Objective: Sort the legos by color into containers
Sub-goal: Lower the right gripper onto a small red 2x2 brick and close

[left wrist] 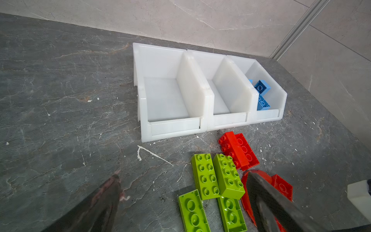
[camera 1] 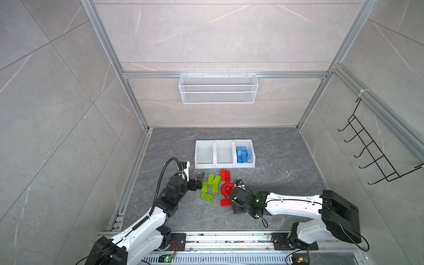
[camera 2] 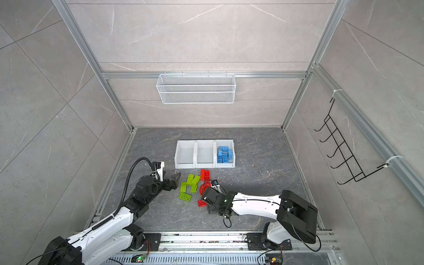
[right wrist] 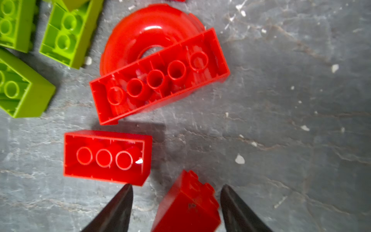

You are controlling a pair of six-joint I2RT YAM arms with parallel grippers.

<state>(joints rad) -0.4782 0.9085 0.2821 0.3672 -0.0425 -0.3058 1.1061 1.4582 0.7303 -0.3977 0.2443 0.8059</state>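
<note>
Three white bins stand in a row; the left bin (camera 1: 203,165) and middle bin (camera 1: 224,165) are empty, and the right bin (camera 1: 252,151) holds blue legos (camera 1: 243,154). In front of them lie several green legos (camera 1: 210,186) and red legos: a pair of bricks (camera 1: 226,175), an arch piece (camera 1: 226,189) and a brick lying studs down (right wrist: 106,156). My left gripper (left wrist: 186,188) is open just left of the green legos. My right gripper (right wrist: 176,200) is open around a small tilted red brick (right wrist: 188,202), with gaps at its sides. This brick is hidden in both top views.
A white wire basket (camera 1: 218,88) hangs on the back wall and a black hook rack (camera 1: 371,146) on the right wall. An aluminium rail (camera 1: 229,238) runs along the front edge where both arm bases sit. Small white specks dot the dark floor.
</note>
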